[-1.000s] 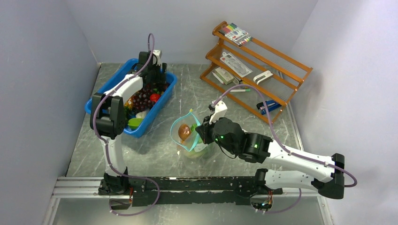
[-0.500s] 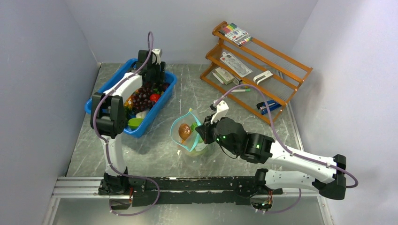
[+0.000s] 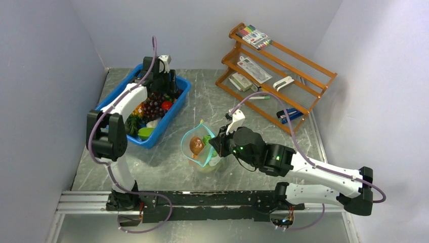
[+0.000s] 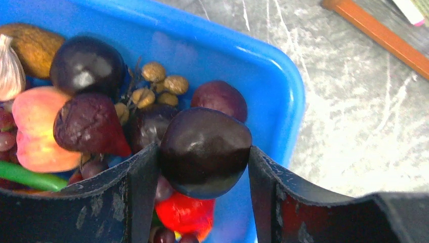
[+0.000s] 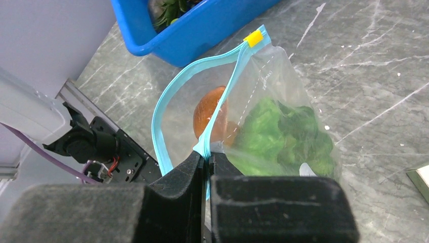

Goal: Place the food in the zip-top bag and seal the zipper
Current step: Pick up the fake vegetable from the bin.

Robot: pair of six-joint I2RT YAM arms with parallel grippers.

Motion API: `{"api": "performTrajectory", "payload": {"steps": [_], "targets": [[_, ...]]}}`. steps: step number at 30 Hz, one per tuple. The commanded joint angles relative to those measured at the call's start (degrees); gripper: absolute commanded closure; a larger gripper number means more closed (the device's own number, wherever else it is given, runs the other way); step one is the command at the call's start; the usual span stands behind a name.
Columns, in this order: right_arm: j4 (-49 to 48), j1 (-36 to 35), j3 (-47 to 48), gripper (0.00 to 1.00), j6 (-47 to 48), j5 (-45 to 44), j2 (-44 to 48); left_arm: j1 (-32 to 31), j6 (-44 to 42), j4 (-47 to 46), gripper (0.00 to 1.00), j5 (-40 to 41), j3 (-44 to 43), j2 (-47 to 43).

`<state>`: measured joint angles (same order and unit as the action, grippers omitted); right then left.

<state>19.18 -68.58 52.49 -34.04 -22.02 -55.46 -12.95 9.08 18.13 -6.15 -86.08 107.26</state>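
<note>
Since the previous frame, the left arm's elbow has swung out leftward and the left gripper (image 3: pixel 167 87) has risen a little over the far end of the blue bin (image 3: pixel 178 107). The zip-top bag (image 3: pixel 199 148) has shifted slightly toward the near edge.

Top view: we note the bag at mid-table, its mouth held up by the right gripper (image 3: pixel 213 145). A wooden rack (image 3: pixel 283 66) with a marker pack (image 3: pixel 254 36) stands well apart, far right.

Left wrist: both fingers press the sides of a dark round fruit (image 4: pixel 205 149) held above the bin. Below it we see a peach (image 4: pixel 35 126), garlic (image 4: pixel 10 71) and tan berries (image 4: pixel 159 83).

Right wrist: the fingers are clamped on the teal zipper (image 5: pixel 167 106), whose yellow slider (image 5: pixel 253 38) sits at the far end. Lettuce (image 5: pixel 278 134) and a brown round fruit (image 5: pixel 210 114) lie inside the bag. The mouth gapes open.
</note>
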Motion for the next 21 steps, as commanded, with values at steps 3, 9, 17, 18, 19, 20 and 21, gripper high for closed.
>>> {"api": "performTrajectory", "payload": {"steps": [3,9,17,18,19,20,21], "targets": [[-2.32,0.29,0.28,1.00,-1.68,0.50,1.13,0.16,2.90,3.13,0.67,-4.32,6.86,-10.27],[-3.41,0.29,-0.89,1.00,-3.43,-0.53,1.09,0.21,6.29,0.84,0.68,-11.15,17.26,-22.25],[-0.41,0.29,3.37,1.00,-6.27,-3.10,-4.03,0.17,5.38,6.02,0.69,-22.72,22.33,-36.34],[-1.13,0.29,3.71,1.00,-5.73,-2.33,-4.58,0.12,5.34,6.47,0.68,-24.36,23.05,-38.40],[-1.61,0.33,4.08,1.00,-5.02,-1.61,-5.28,0.14,5.61,6.74,0.68,-26.23,23.76,-40.59],[-1.89,0.29,4.42,1.00,-4.60,-1.07,-5.87,0.14,5.98,6.85,0.68,-28.40,24.45,-42.64],[-2.10,0.34,4.50,1.00,-4.10,-0.64,-6.36,0.12,6.31,7.04,0.67,-30.86,25.02,-44.52]]}}
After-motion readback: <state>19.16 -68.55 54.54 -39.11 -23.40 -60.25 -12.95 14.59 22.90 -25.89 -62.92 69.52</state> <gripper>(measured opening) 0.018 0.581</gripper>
